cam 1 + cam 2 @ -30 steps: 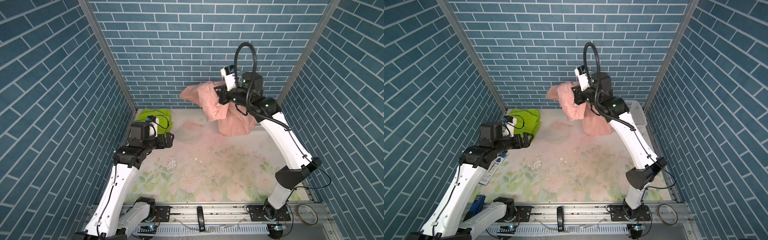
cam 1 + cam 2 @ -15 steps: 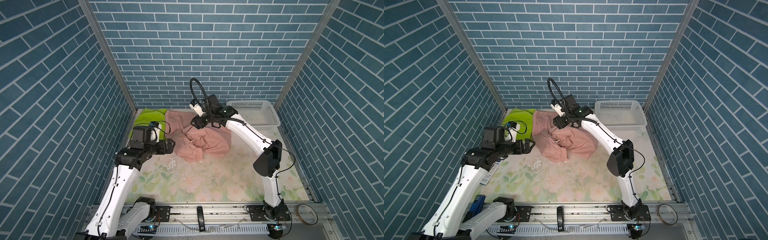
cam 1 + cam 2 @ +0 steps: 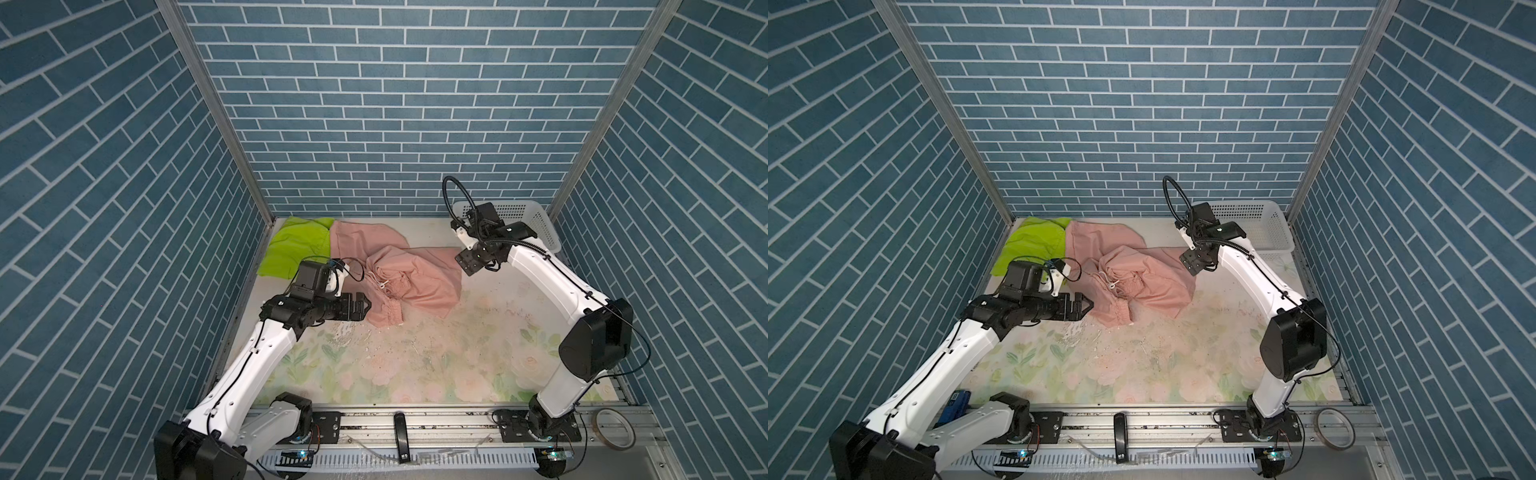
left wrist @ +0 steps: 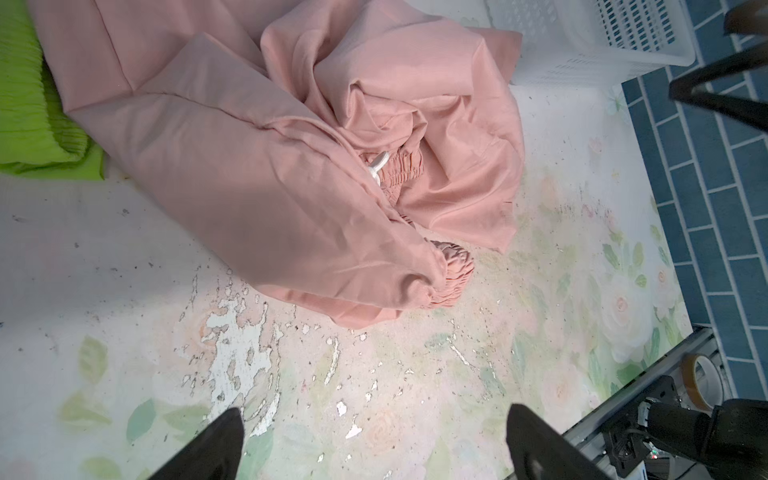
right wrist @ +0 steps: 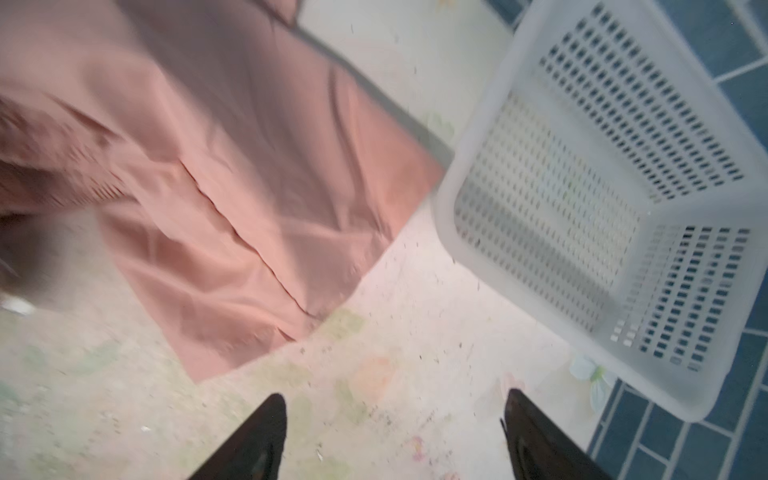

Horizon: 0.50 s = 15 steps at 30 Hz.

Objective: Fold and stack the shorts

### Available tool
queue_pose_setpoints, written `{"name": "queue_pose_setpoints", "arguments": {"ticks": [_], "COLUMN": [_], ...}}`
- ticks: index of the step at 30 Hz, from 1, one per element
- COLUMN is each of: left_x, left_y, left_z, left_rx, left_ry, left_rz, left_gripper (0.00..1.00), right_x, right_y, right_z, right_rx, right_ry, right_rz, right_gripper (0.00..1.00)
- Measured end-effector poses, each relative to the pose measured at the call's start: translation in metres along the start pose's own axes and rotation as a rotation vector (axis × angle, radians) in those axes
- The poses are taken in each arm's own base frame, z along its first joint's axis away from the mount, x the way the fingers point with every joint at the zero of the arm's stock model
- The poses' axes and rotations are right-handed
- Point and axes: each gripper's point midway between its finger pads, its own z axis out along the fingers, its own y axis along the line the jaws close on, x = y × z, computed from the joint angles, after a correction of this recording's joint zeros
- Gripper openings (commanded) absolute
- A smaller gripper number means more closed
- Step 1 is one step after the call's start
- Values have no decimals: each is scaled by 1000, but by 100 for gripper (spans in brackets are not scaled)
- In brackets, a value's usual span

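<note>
Salmon-pink shorts (image 3: 419, 274) lie in a crumpled heap at the back left of the floral tabletop (image 3: 415, 365), overlapping the lime green shorts (image 3: 297, 249) in the corner, white perforated basket (image 3: 540, 228) at back right. Meanwhile the left gripper (image 3: 367, 306) sits just beside the heap's near-left edge and the right gripper (image 3: 465, 266) hovers by its right edge, both with jaws spread wide and empty. White drawstring (image 4: 379, 163) pokes out at the gathered waistband.
</note>
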Motion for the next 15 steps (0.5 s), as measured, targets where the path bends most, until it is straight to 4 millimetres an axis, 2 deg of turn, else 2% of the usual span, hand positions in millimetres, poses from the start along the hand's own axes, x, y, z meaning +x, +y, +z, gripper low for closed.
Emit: {"name": "queue_pose_setpoints", "arguments": {"ticks": [3, 5, 10, 15], "left_x": [2, 1, -2, -2], "left_y": [2, 2, 1, 1], "left_z": [4, 4, 5, 5], "left_rx": [-6, -5, -2, -3], "left_ry": [8, 3, -6, -5], "left_rz": [-14, -14, -13, -13], "left_gripper": [100, 100, 100, 100], "right_x": [25, 30, 26, 14], "right_y": [-13, -30, -66, -86], "right_z": [16, 22, 39, 72], "right_rx": [29, 60, 91, 79], "right_ry": [78, 92, 89, 91], "right_rz": [-53, -65, -86, -101], "right_gripper": [84, 84, 84, 84]}}
